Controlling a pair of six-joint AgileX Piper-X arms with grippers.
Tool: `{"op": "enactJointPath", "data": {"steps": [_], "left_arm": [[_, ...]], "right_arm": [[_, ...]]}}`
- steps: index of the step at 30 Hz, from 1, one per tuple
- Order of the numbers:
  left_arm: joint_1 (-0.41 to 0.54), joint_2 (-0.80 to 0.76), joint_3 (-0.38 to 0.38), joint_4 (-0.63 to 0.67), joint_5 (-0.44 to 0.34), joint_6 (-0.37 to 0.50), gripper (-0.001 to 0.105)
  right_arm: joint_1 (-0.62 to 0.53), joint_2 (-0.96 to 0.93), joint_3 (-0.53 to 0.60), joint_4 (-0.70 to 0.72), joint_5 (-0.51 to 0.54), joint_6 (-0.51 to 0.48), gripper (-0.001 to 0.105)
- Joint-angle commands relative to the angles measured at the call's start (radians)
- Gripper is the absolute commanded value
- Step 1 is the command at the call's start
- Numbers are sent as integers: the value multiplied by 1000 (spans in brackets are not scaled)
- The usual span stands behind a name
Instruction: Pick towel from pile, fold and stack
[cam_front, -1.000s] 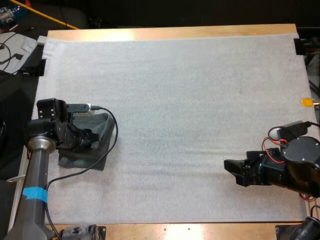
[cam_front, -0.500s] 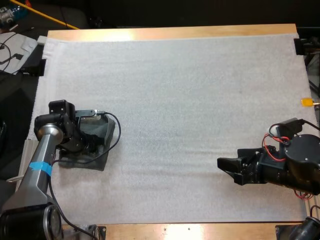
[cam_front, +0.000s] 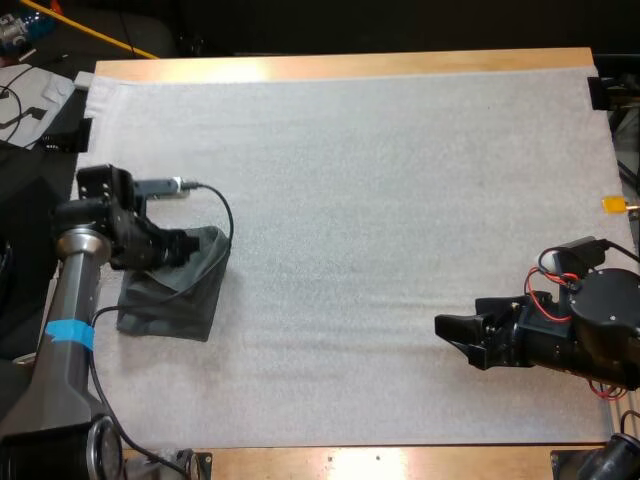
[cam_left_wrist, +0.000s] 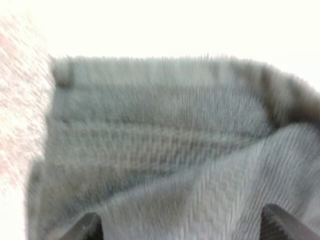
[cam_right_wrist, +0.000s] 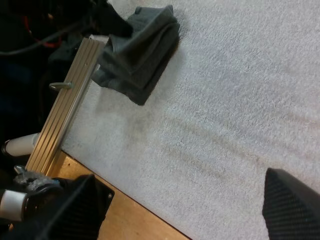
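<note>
**tilo:** Where's the towel sitting, and why is your left arm parked on it like that?

**me:** The towel (cam_front: 170, 300) is lying at the left edge of the mat (cam_front: 380, 200), doubled over into a few layers. I'm hanging the left arm (cam_front: 70, 290) right over its far end, since my guess is that's the edge I'm meant to be lifting for the fold. The left jaws are standing wide, fingers (cam_left_wrist: 86, 227) spread with cloth showing between them. As far as I can tell they're not pinching anything.

**tilo:** And the right one? Anything getting in the way?

**me:** The right arm (cam_front: 580, 330) is sitting well apart on the opposite side, over bare mat, with its jaws wide and gripping nothing. I reckon it's hanging back there so the left has room to work, and it's too far off to be helping with a two-handed fold right now. The only thing crowding the towel is a metal rail (cam_right_wrist: 65, 110) running along the bench (cam_front: 340, 62) edge just beside it. I'm thinking a low sweep on that side could clip it.
</note>
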Motion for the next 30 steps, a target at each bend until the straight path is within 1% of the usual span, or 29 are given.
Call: {"op": "enactJointPath", "data": {"steps": [1,4,7,12,17,21,26,30], "left_arm": [[0,-36,-58,-5,8,-9,62],[1,-42,-78,-27,15,-11,62],[-2,-35,-75,-43,17,-17,62],[-2,59,-70,-69,20,-31,62],[-2,162,-71,-67,28,-34,62],[-4,213,-69,-61,35,-33,62],[-5,224,-70,-50,41,-35,62],[-3,205,-87,-38,49,-35,62]], "right_arm": [[-2,-5,-2,-12,-9,-1,66],[-2,-4,-1,-11,-10,-1,66],[-1,-2,-3,-8,2,-5,67],[1,-3,-4,-9,3,-4,67],[2,-5,-6,-9,5,-3,67],[1,-7,-4,-13,7,-2,67],[1,-6,-4,-13,7,0,67],[1,-4,-4,-13,5,3,67]]}}
